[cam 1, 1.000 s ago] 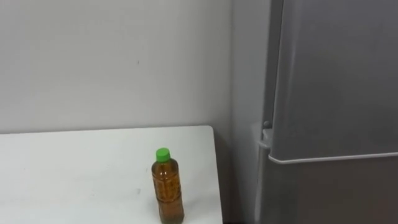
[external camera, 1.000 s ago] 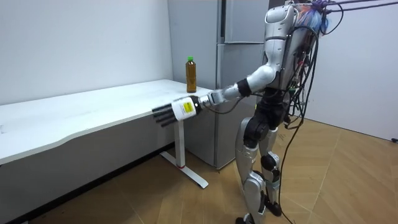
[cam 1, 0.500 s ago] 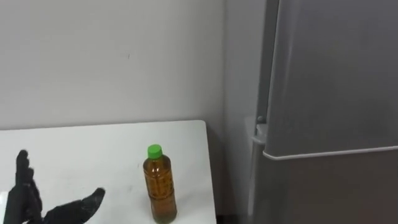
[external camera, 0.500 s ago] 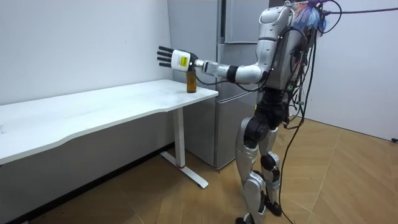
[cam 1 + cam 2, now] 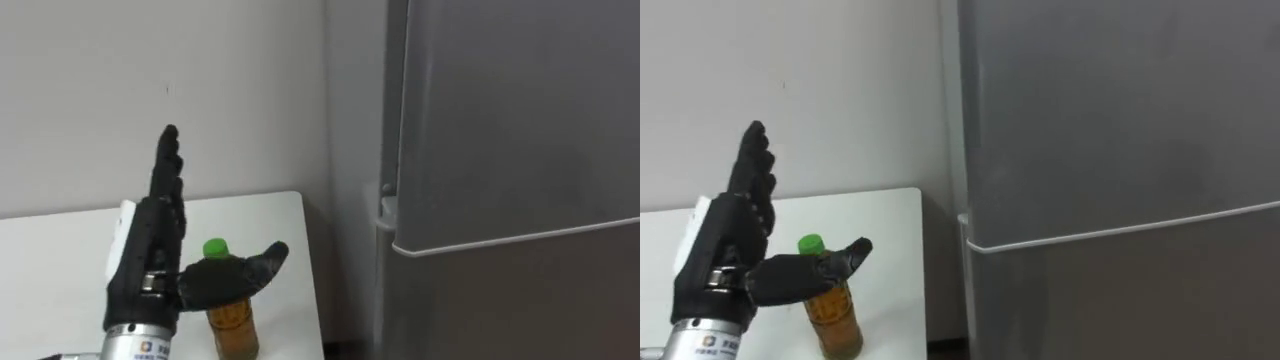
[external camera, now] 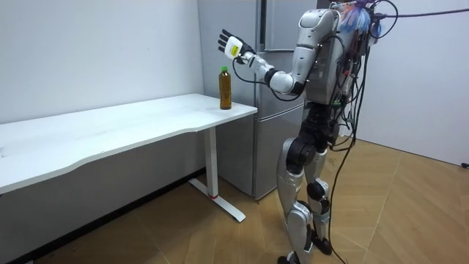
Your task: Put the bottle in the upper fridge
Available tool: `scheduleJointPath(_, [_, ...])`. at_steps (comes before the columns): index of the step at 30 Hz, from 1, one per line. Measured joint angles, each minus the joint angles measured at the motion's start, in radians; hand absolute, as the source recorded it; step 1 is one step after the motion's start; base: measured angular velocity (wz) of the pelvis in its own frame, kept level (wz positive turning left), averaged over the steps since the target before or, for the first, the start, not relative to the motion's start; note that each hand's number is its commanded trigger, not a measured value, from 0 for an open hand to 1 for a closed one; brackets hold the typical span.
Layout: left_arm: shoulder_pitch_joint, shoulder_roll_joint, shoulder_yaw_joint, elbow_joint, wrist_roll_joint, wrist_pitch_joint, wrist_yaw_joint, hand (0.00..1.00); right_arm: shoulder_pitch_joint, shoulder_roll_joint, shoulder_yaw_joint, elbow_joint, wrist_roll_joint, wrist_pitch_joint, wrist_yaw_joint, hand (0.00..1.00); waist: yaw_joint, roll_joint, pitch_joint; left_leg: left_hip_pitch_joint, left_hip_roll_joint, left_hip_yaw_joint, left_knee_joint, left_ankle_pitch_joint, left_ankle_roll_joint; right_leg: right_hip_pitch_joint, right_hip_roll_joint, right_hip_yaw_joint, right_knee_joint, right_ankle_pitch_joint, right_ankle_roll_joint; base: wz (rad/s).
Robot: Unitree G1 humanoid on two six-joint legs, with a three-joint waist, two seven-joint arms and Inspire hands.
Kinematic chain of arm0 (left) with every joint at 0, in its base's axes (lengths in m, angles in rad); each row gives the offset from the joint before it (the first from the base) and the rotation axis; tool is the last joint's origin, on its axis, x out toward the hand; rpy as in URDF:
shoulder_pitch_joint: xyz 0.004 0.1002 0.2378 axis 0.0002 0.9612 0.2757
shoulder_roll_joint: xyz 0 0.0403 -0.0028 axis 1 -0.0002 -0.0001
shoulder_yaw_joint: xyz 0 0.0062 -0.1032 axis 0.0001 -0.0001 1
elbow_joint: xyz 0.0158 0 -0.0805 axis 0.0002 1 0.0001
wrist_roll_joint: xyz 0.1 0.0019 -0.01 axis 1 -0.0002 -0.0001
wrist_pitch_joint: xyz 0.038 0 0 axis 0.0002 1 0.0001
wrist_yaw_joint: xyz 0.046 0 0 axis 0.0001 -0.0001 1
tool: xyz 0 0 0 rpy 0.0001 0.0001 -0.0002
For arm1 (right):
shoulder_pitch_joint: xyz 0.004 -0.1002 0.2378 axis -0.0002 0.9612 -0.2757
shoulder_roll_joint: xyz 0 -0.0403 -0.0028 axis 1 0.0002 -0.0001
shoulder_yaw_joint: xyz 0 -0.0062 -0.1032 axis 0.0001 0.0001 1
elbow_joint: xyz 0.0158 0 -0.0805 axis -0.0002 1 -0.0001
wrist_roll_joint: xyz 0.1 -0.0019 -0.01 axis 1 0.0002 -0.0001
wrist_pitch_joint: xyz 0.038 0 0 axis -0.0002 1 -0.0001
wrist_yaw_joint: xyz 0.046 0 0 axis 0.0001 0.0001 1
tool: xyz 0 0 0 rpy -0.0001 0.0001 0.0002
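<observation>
Robot stands on the wood floor (image 6: 183,235) at the end of the white counter (image 6: 110,132), close in front of the grey fridge (image 6: 267,132), left arm stretched out toward the counter's corner.

Left hand (image 5: 145,255): open. Fingers straight and together, pointing up, thumb-side edge of the hand toward the head camera, thumb (image 5: 255,268) spread out to the side. In the eye views the thumb crosses in front of the bottle's neck, just under the cap. The room view puts the left hand (image 6: 231,45) above the bottle and a little toward the fridge, apart from it, holding nothing.

Bottle (image 5: 232,325): upright on the counter (image 5: 50,260), near the corner next to the fridge. Amber liquid, green cap (image 5: 215,248). Same bottle in the room view (image 6: 225,88), standing alone at the counter's far end, free of the hand.

Fridge: both doors closed. Upper door (image 5: 520,110) and lower door (image 5: 520,310) meet at a pale horizontal seam. The fridge stands just beside the counter's end, with a narrow dark gap between them.

Behind the counter is a plain light wall (image 5: 200,80).
</observation>
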State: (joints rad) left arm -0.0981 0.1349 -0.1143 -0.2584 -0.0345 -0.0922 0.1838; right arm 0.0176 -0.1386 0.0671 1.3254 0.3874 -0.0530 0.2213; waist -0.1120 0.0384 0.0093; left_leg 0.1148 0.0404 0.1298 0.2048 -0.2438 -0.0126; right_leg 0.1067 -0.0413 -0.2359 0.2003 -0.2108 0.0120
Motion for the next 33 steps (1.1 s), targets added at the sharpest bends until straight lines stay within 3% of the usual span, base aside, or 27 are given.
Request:
scheduleJointPath(7, [-0.036, -0.008, -0.068, -0.001, 0.000, 0.021, -0.062, 0.00, -0.018, 0.002, 0.033, 0.005, -0.004, 0.012, 0.000, 0.00, -0.013, -0.009, 0.0062, 0.000, -0.001, -0.008, -0.001, 0.000, 0.000, 0.011, 0.001, -0.013, -0.014, 0.007, 0.001, 0.04])
scheduleJointPath(15, [-0.042, -0.011, -0.129, 0.003, 0.008, 0.050, -0.178, 0.00, -0.037, 0.013, 0.066, 0.006, -0.006, 0.013, 0.020, 0.00, -0.029, -0.003, 0.0135, 0.000, -0.001, -0.001, 0.001, 0.000, 0.000, 0.009, 0.001, -0.011, -0.015, 0.011, 0.001, 0.00])
scheduleJointPath(23, [-0.097, -0.031, -0.165, -0.020, 0.008, 0.052, -0.237, 0.00, -0.046, 0.013, 0.088, 0.008, 0.000, 0.011, 0.025, 0.00, -0.032, 0.006, 0.0078, -0.015, -0.001, -0.001, 0.003, 0.000, 0.000, -0.005, 0.000, -0.011, -0.015, 0.011, 0.001, 0.00])
scheduleJointPath(27, [-0.133, -0.033, -0.165, -0.066, 0.007, 0.053, -0.242, 0.00, -0.049, 0.013, 0.088, 0.007, 0.000, 0.011, 0.022, 0.00, -0.033, 0.011, 0.0047, -0.021, 0.000, -0.001, 0.003, 0.000, 0.000, -0.018, 0.001, -0.011, -0.015, 0.011, 0.001, 0.00])
scheduleJointPath(33, [-0.139, -0.035, -0.166, -0.173, 0.007, 0.052, -0.259, 0.00, -0.055, 0.014, 0.088, 0.007, 0.001, 0.011, 0.021, 0.00, -0.049, 0.013, 0.0034, -0.030, 0.000, -0.004, 0.001, 0.000, 0.000, -0.020, 0.001, -0.010, -0.015, 0.011, 0.001, 0.00])
